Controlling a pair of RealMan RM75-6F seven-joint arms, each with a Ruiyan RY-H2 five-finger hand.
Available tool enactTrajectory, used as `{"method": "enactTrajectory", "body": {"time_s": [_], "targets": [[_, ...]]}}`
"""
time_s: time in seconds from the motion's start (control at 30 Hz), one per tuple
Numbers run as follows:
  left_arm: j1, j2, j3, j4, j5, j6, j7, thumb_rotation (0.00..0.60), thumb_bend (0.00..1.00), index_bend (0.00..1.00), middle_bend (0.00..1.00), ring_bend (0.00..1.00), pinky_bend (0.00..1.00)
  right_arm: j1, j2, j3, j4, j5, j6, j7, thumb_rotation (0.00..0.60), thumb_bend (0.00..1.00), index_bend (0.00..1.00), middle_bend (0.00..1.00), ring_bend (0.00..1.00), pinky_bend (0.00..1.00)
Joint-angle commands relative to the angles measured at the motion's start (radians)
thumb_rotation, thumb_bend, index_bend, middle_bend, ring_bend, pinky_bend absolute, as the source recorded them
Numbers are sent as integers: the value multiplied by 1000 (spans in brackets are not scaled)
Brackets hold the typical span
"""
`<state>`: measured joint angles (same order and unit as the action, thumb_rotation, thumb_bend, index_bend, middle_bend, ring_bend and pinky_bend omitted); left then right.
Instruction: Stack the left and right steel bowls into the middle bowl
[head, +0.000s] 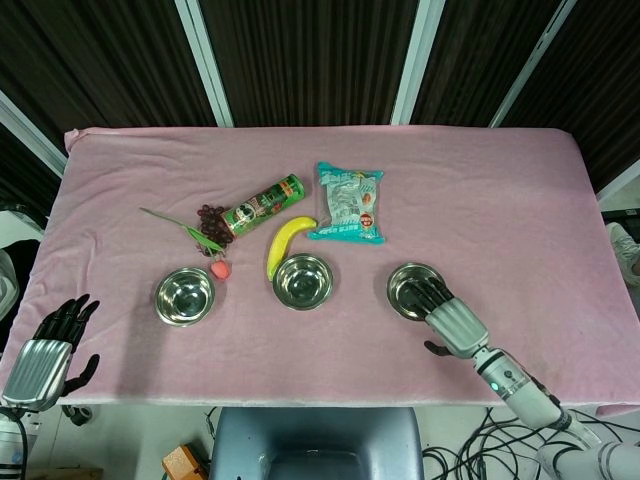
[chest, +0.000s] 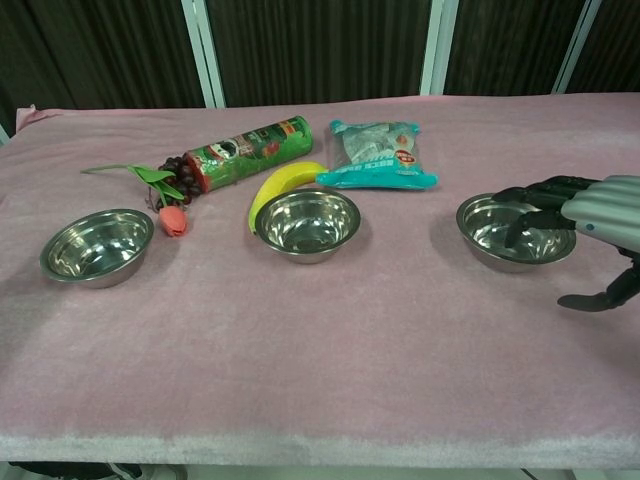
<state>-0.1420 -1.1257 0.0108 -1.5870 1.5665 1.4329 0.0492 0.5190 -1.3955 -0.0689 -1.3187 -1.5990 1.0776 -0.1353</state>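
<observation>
Reaching into the right steel bowl (head: 412, 291), the right robot hand (head: 447, 316), fingers spread, holding nothing.

The head view looks steeply down on the whole table (head: 520, 190); the chest view, low and near, shows it from front edge to back edge.

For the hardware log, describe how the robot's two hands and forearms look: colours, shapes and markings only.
Both the right hand and the left hand have a ribbed silver-grey metallic back and slim black segmented fingers with a black thumb. The right forearm is a light grey-white cylinder with a dark band near the wrist and a small green mark. No sleeves or logos are discernible.
</observation>
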Motion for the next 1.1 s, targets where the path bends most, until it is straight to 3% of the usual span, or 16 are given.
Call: {"method": "enactTrajectory", "body": {"time_s": [0.03, 0.2, 0.4, 0.77, 0.97, 1.1], "targets": [[-1, 1, 0, 0, -1, -4, -2, 600, 409, 0, 3, 0, 144, 2, -30, 16, 51, 16, -10, 32, 600, 369, 438, 0, 0, 0], [-5, 2, -1, 1, -7, -13, -4, 600, 410, 0, 4, 0, 144, 18, -62, 41, 99, 26, -18, 72, 600, 373, 503, 0, 0, 0], [-7, 4, -2, -1, -13, -20, -6, 600, 410, 0, 6, 0, 144, 45, -100, 61, 147, 38, -51, 90, 600, 508, 633, 1, 0, 0], [-11, 6, -1, 0, -9, -25, -18, 600, 412, 0, 10, 0, 145, 31, -115, 71, 168, 21, 19, 93, 600, 584, 762, 31, 0, 0], [-11, 6, 0, -2, -9, -27, -19, 600, 411, 0, 10, 0, 145, 65, -114, 132, 104, 5, 76, 42, 600, 584, 770, 55, 0, 0], [-10, 10, 1, -1, -7, -24, -30, 600, 410, 0, 10, 0, 146, 121, -122, 201, 21, 27, 57, -56, 600, 584, 770, 61, 0, 0]]}}
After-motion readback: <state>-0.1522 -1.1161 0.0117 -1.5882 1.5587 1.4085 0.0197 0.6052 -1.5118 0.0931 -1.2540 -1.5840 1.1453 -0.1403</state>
